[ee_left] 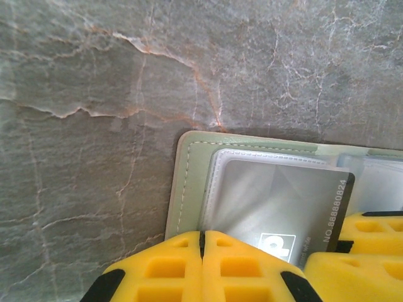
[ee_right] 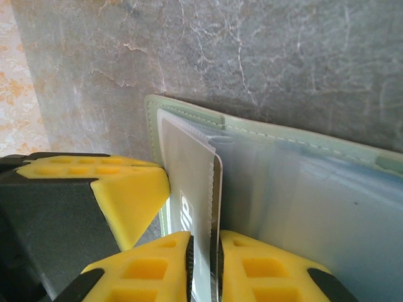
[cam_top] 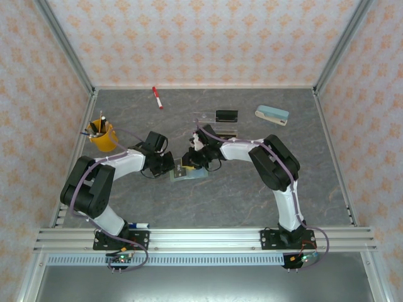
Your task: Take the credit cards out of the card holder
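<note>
From the top external view, the two arms bend inward and meet over the middle of the grey marbled desk point(cam_top: 252, 189). The left end effector point(cam_top: 170, 167) and the right end effector point(cam_top: 192, 160) sit just beside each other. The small flat pale green-grey folding card holder point(cam_top: 189, 175) lies open under and between their tips. A cream-and-teal stapler point(cam_top: 272, 114) lies well beyond the right end effector, toward the far wall.

In the left wrist view, the left end effector point(ee_left: 201, 242) is fully closed, its yellow fingers pressed together with only a seam between them and nothing held. Just ahead of its tips lies the card holder point(ee_left: 187, 182), showing a stitched green border with a rounded corner and clear plastic pockets inside. A thin glossy grey rectangular plastic credit card point(ee_left: 277, 195), with a white logo and a printed number along its long edge, sits askew, partly out of a pocket. Its near corner runs toward the right end effector's yellow fingers point(ee_left: 371, 233), which are just to the right.

In the right wrist view, the right end effector point(ee_right: 203, 242) is partly open, with the credit card point(ee_right: 189, 189) edge-on between its fingers. I cannot tell whether the clear sleeve is between them too. The card holder point(ee_right: 264, 133) spreads ahead and to the right. The left end effector's yellow finger point(ee_right: 126, 189) touches it on the left.
</note>
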Available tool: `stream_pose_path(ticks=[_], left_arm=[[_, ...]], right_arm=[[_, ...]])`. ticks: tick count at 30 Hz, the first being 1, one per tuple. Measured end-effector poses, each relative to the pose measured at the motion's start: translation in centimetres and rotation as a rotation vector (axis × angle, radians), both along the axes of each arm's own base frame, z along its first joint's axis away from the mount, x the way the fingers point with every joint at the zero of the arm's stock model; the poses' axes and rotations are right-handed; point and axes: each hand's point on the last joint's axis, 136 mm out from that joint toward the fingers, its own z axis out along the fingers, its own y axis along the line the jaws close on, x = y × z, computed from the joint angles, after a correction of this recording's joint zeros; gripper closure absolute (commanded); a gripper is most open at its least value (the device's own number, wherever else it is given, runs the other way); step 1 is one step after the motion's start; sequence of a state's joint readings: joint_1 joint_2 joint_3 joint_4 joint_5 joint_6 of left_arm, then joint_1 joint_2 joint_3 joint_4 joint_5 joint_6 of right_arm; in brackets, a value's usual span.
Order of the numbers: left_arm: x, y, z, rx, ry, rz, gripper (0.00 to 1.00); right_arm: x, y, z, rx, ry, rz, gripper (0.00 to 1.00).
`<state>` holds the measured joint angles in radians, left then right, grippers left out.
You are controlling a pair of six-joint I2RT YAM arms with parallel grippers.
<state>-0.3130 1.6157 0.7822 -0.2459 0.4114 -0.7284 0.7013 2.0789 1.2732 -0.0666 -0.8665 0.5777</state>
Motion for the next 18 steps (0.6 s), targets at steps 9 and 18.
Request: stream_pose_path(ticks=[9, 18], left_arm=[[-0.1, 0.0, -0.3, 0.009, 0.002, -0.02, 1.0], [0.0, 0.0, -0.4, 0.011, 0.005, -0.021, 1.0]], right_arm=[[-0.1, 0.0, 1.0, 0.06, 0.001, -0.006, 0.86], [0.0, -0.3, 1.3, 0.07, 0.001, -0.012, 0.99]])
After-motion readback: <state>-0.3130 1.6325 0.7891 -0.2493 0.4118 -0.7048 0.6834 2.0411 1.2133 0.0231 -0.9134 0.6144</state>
